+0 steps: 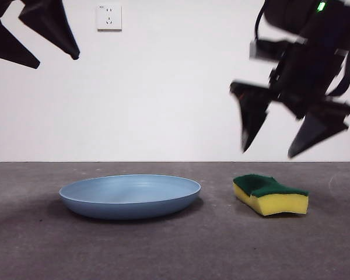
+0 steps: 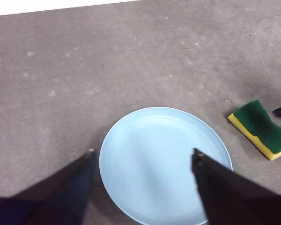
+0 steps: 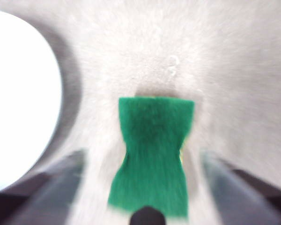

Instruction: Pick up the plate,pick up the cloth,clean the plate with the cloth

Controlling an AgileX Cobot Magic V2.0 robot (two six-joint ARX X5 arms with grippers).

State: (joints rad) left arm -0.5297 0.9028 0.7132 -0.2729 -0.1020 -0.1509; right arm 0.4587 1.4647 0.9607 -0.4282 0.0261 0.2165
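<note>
Plate (image 1: 130,195) and sponge (image 1: 270,194) are both lying flat on your gray tabletop (image 1: 175,251), well apart, the plate to the left and the sponge to the right with its green side facing up. Your right end effector (image 1: 283,131) is hanging above the sponge, not touching it, its jaws spread wide enough to straddle the sponge; the right wrist view is blurred, yet the sponge (image 3: 154,157) is showing between the two jaws. Your left end effector (image 2: 143,157) is hovering high over the plate (image 2: 164,164), jaws also standing wide and holding nothing. On the far wall, a white socket (image 1: 109,17) is showing.
</note>
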